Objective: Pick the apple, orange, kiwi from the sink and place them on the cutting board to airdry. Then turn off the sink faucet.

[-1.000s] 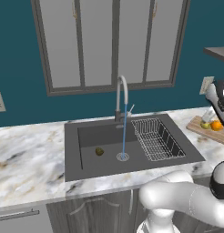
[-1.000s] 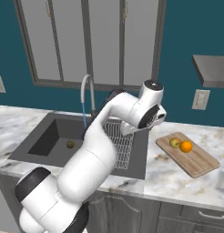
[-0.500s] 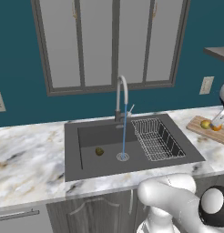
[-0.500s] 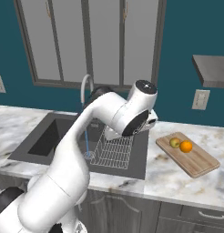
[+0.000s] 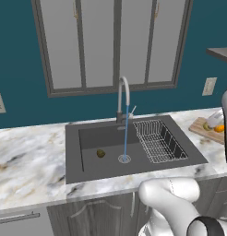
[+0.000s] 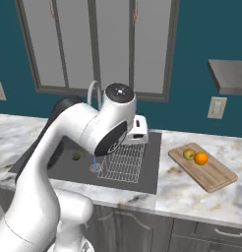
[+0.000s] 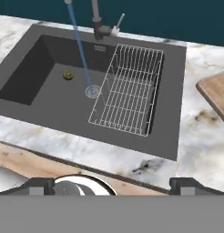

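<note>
Claw wide open, empty, above counter edge. Kiwi in sink beside running water. Apple, orange touching on board.

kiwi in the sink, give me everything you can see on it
The kiwi is a small, dark brownish-green oval lying loose on the floor of the dark grey sink, left of the round drain and the falling water stream. Nothing touches it but the basin floor. The wire rack stands well apart.
</note>
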